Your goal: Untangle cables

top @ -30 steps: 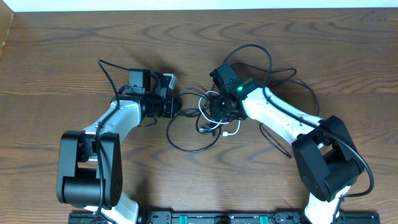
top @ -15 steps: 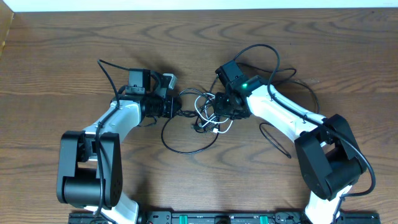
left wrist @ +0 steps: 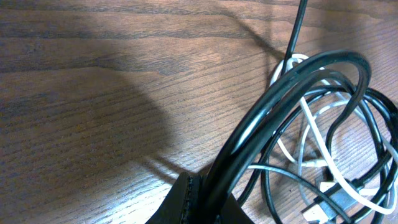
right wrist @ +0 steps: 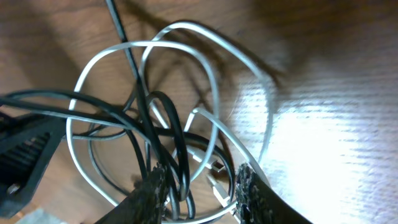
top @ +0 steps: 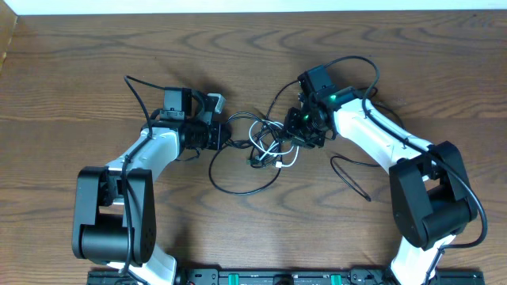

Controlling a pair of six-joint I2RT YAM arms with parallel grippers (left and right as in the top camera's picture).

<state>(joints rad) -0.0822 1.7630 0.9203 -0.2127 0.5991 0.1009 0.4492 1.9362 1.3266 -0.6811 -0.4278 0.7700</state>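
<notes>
— Any writing, labels or numbers to read here?

— None. Nothing legible shows in any of the three views.

— Not even on the arms?

— No; their housings carry no lettering clear enough to make out.

Robotics lab bench: two arms [top: 150,158] are sitting on a wood-grain table [top: 71,71], their base rail [top: 277,277] running along the table's near edge.
</notes>
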